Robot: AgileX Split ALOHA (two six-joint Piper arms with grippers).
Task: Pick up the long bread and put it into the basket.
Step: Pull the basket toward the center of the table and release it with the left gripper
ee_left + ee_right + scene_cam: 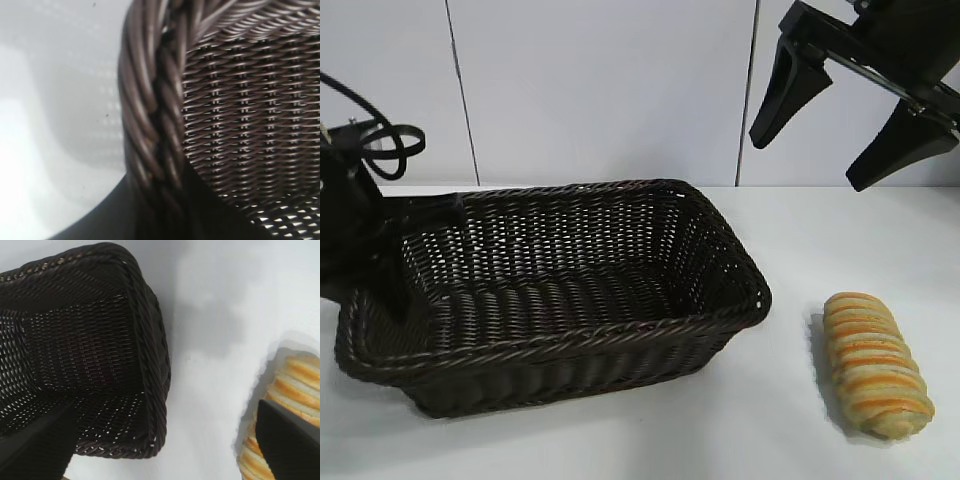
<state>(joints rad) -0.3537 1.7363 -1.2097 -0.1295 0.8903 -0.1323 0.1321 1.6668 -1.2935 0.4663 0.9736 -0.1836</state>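
The long bread [876,365], a ridged loaf striped orange and cream, lies on the white table to the right of the basket [560,345]. It also shows in the right wrist view [292,385]. The dark woven basket [150,355] is empty. My right gripper [808,162] is open and hangs high above the table, between the basket's right end and the bread; in its own view [162,450] one finger overlaps the bread. My left gripper [375,285] is at the basket's left end, its fingers on either side of the braided rim [155,100].
A white wall stands close behind the table. Bare white table lies between the basket and the bread and in front of both. The left arm's cables loop above the basket's left end.
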